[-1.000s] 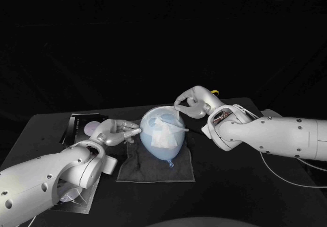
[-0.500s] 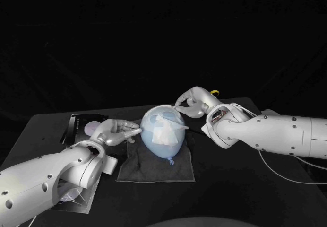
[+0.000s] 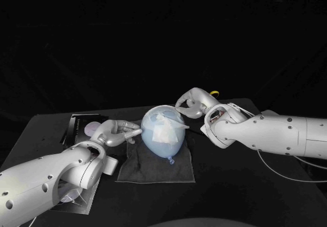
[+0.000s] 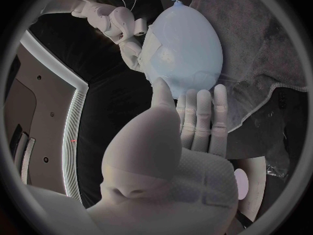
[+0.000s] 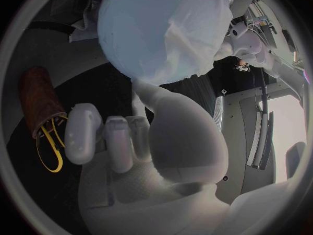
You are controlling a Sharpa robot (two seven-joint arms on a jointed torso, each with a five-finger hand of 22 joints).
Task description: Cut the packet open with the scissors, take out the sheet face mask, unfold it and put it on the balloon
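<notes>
sheet mask (image 3: 162,132) sits bunched on the balloon (image 3: 167,149). left hand (image 3: 117,131) holds nothing, fingertips flat against its side; right hand (image 3: 191,105) is curled at the top, can't tell if it's pinching mask. I'd guess an uneven push rolls the balloon and the mask slips off

The balloon (image 3: 164,143) looks smooth, faintly glossy rubber; sheet mask (image 3: 161,133) on it thin, crumpled white fabric; cloth (image 3: 154,170) beneath matt grey weave; table (image 3: 235,189) matt black.

Robot lab: black table (image 3: 231,196), black backdrop (image 3: 163,47)
</notes>
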